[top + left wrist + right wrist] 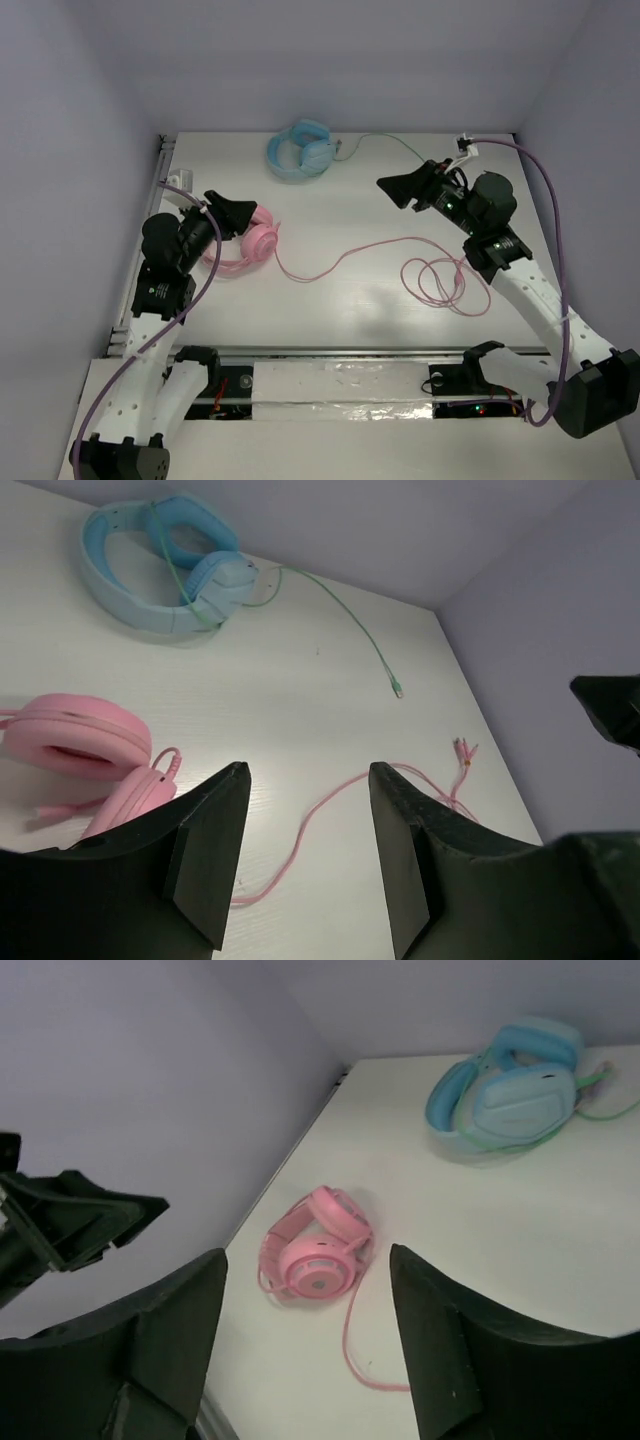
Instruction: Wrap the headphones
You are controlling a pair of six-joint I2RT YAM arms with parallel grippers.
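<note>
My white bench (350,300), evenly lit, is enclosed by plain pale lilac walls (350,60) at nine, twelve and three o'clock.

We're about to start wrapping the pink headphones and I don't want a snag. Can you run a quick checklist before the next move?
1. Both claws open and empty: ok; left claw and right claw hold nothing.
2. Pink headphones within reach: ok, lying beside the left claw.
3. Pink cable apart from blue headphones and green cable: ok.
4. Cable lying straight: not ok; loose loops pile up on the right.
5. Left claw clear of the ear cup: ok; the claw is well above it.
</note>
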